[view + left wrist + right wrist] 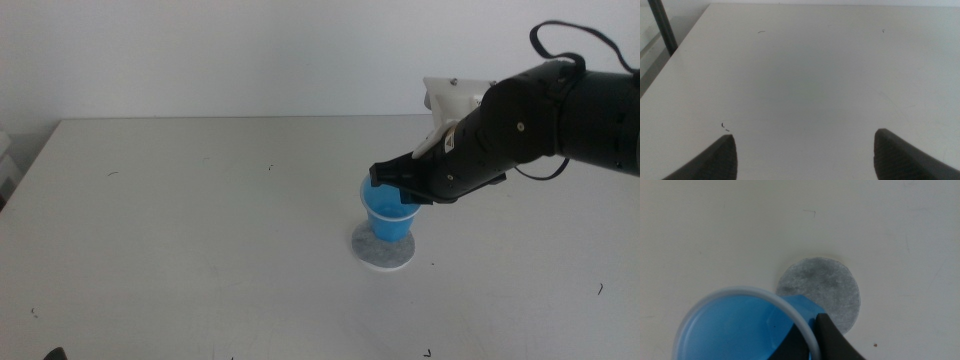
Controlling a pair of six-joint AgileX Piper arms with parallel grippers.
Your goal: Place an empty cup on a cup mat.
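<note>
Cup: pinched at the rim by right gripper, over cup mat right of table centre; release pending. Left gripper: wide, idle near front edge.

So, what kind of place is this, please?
Probably a robot test bench, not a home: a plain white table against a bare wall, holding only the cup and the cup mat, with the right gripper gripping the cup's rim.

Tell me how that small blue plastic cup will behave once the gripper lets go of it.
The small blue tapered plastic cup looks empty and thin-walled, so probably light and easily nudged. Its base is narrower than its rim, so it may tip if the right gripper, clamped on the rim, drags sideways. The flat grey speckled mat should seat it steadily.
</note>
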